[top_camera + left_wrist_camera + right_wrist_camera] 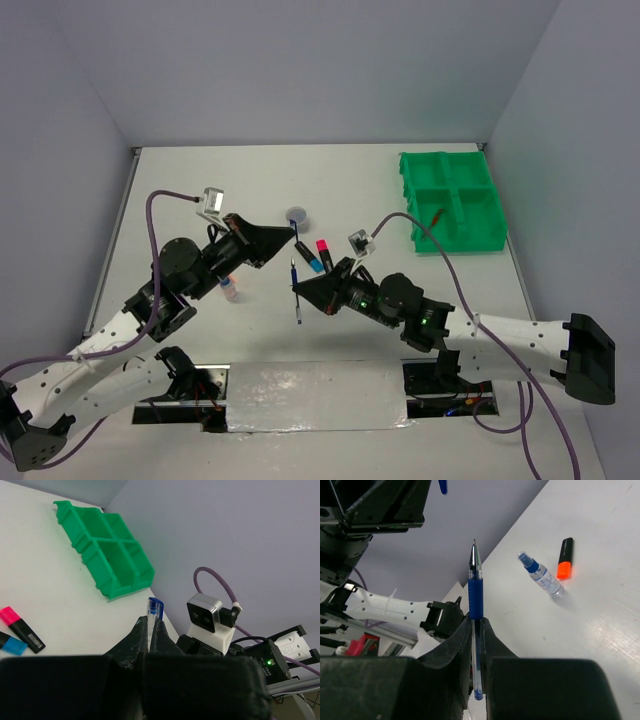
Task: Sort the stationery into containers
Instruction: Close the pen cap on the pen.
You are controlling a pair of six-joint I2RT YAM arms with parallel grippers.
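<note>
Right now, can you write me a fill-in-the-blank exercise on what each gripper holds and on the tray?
1. The pen clamped in the right gripper is ____ in colour.
2. The left gripper is shut on a blue pen ____.
3. The green tray is divided into ____ compartments.
Missing words: blue; cap; four.

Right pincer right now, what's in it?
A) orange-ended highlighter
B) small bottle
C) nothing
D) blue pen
D: the right pincer is closed on the blue pen, whose tip sticks out past the fingers. The small bottle and the orange-ended highlighter lie loose on the table.
</note>
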